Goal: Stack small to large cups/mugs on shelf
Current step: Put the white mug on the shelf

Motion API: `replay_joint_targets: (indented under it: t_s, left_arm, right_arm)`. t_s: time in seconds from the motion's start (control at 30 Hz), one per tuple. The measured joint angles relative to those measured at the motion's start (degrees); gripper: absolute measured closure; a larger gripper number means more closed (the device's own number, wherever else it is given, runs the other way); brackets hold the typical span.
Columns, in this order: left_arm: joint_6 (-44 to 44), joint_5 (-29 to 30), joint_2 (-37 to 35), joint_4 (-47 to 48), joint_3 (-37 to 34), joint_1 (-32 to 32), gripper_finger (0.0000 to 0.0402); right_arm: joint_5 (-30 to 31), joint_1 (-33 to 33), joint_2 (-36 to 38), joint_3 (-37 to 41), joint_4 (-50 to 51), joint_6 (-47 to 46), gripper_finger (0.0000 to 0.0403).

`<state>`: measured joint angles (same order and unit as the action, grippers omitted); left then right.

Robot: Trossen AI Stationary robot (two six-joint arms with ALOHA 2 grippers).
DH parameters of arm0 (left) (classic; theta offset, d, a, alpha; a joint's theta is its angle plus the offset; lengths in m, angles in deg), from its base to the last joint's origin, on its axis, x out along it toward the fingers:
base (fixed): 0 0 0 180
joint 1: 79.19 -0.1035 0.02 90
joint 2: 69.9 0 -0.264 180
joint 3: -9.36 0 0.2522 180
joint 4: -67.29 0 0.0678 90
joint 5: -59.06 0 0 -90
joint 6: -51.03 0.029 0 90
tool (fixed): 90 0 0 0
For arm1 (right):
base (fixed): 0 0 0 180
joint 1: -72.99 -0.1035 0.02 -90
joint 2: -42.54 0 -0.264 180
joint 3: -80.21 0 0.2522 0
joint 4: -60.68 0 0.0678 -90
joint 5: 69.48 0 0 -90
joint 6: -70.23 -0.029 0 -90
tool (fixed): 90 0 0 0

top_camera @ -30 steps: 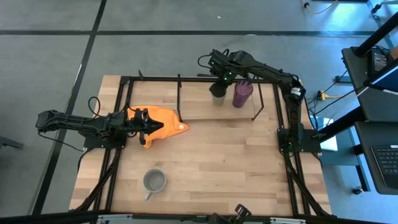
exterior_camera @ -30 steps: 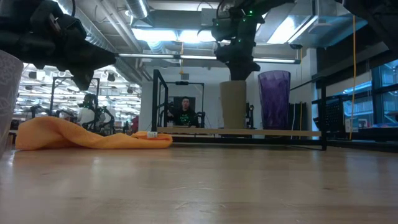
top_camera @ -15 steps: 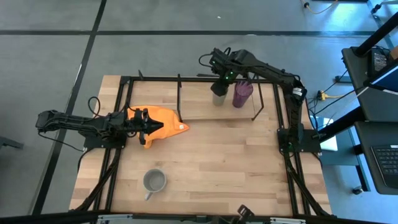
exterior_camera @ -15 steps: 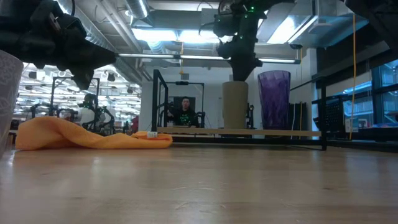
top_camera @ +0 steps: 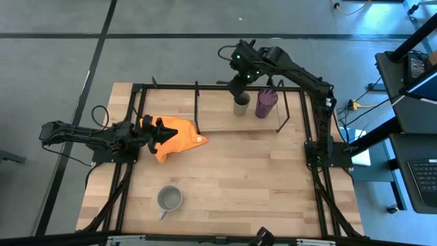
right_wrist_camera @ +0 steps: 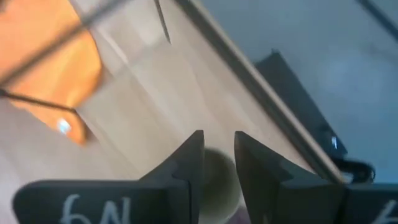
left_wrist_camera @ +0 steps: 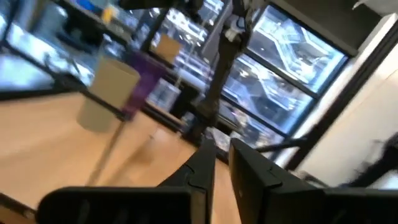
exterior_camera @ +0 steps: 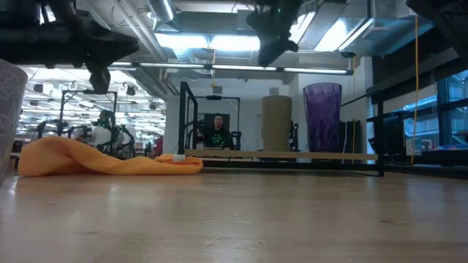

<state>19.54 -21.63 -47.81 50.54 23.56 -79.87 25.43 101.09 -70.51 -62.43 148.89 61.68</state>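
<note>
The olive-green cup stands upright on the shelf next to the purple ribbed cup; both also show in the low view, the olive cup left of the purple cup. My right gripper hovers above the olive cup, slightly open and empty; the cup's rim shows below its fingers. The grey mug stands on the tabletop near the near edge. My left gripper is slightly open and empty above the orange cloth.
The shelf's black wire side frames rise at both ends of the board. The orange cloth lies on the table left of the shelf. The table's black frame rails run along its left, right and far edges. Bare wood lies right of the grey mug.
My right gripper has come off the olive cup's rim and gone up and a little toward the far edge; the cup stays upright on the shelf beside the purple cup. My left gripper has risen a little above the orange cloth, which stays on the table.
</note>
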Motion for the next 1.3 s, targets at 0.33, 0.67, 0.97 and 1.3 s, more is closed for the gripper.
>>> replay_joint_targets:
  t_s: [0.33, 0.67, 0.97, 1.3]
  left_arm:
    - [-2.02, 13.29, 0.02, -5.13, 0.00, -0.04, 0.0360]
    - [-1.30, 8.81, 0.00, -7.54, 3.67, -0.04, 0.0360]
    - [-10.65, -1.79, 5.92, 69.08, 36.37, 0.19, 0.0360]
    - [-34.01, -6.48, 18.20, 86.68, 49.70, 13.94, 0.0341]
  right_arm:
    - [0.02, 0.08, 0.07, -4.32, -0.40, -1.82, 0.0312]
    - [-0.12, 0.08, 0.02, -4.02, -0.30, -3.21, 0.0312]
    - [-1.42, 0.06, 0.02, -4.02, -0.32, -3.17, 0.0312]
    - [-1.54, -0.25, 0.02, -4.02, 0.50, -3.14, 0.0312]
